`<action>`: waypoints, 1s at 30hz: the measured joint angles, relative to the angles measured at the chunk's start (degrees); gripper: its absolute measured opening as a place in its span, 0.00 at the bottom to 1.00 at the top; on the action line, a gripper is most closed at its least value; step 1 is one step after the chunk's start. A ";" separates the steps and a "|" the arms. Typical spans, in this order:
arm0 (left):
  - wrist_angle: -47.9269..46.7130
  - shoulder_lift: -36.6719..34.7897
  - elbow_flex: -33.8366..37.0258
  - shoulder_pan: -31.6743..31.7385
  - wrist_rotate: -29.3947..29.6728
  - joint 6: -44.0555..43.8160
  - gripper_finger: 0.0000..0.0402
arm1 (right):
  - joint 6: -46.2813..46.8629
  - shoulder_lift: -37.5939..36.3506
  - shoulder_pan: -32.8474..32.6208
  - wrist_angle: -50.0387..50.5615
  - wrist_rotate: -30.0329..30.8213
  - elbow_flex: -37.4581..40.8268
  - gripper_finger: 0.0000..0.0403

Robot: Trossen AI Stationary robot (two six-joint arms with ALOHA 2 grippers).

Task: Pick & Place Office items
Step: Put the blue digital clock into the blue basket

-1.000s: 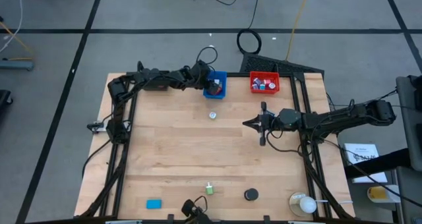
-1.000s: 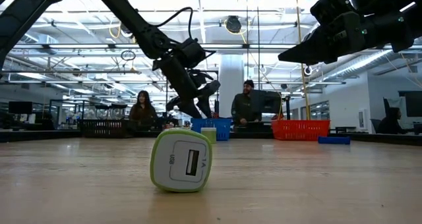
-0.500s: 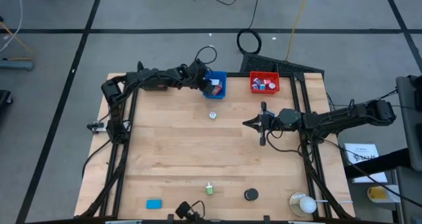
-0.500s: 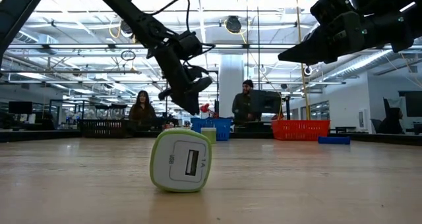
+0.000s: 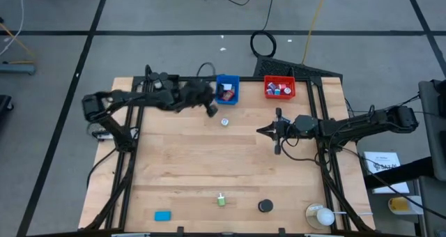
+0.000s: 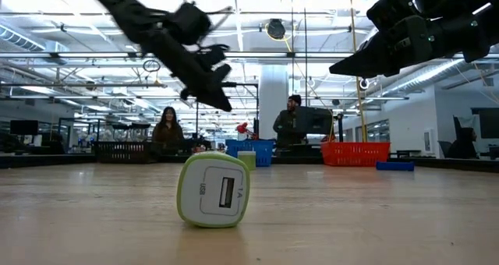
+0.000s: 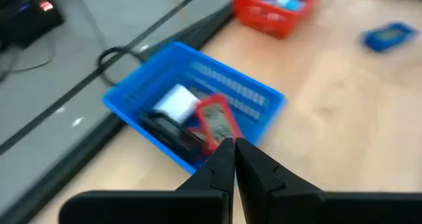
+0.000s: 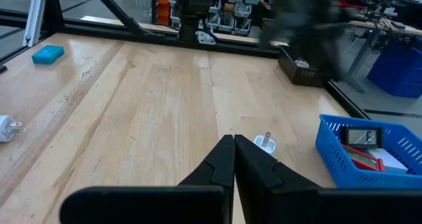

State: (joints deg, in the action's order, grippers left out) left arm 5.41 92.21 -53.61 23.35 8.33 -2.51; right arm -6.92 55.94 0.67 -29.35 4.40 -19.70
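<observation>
The blue bin (image 5: 227, 89) at the table's far edge holds white, red and black office items (image 7: 198, 118). Beside it, the red bin (image 5: 279, 88) holds more pieces. My left gripper (image 5: 213, 112) hangs shut and empty above the table, just near and left of the blue bin (image 7: 198, 112). A small white piece (image 5: 224, 121) lies on the wood close by. A green-white block (image 6: 214, 191), a black disc (image 5: 265, 206) and a blue piece (image 5: 162, 215) lie near the front edge. My right gripper (image 5: 261, 130) hovers shut at mid-right.
A roundish white object in a clear holder (image 5: 322, 216) stands at the near right corner. Another blue piece (image 7: 388, 36) lies on the wood on the near side of the red bin (image 7: 277, 6). Bare wood spans the table's middle. People sit in the room beyond the far edge (image 6: 168, 128).
My left gripper has drawn back from over the blue bin toward the table's near and left side, rising and rolling as it went. Its fingers, apart a second ago, have shut with nothing between them. The right arm has kept still.
</observation>
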 joint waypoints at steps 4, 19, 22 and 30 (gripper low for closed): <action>10.74 -6.47 10.66 -2.24 -5.27 2.39 0.01 | -0.02 -0.02 0.00 -1.70 0.01 0.00 0.01; 18.64 -20.36 28.71 -9.95 -14.94 2.47 0.06 | 0.57 -0.02 0.00 -3.82 0.02 0.00 0.01; 18.68 -20.33 28.75 -11.56 -14.92 1.73 0.06 | 0.59 -0.02 0.00 -3.81 0.02 0.00 0.01; 20.27 -20.33 28.75 -14.90 -14.92 -0.40 0.06 | 3.03 -0.02 0.00 -3.98 0.02 0.00 0.01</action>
State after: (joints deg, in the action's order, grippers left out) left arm 25.68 71.88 -24.86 8.45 -6.59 -2.91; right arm -3.88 55.92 0.67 -33.34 4.43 -19.70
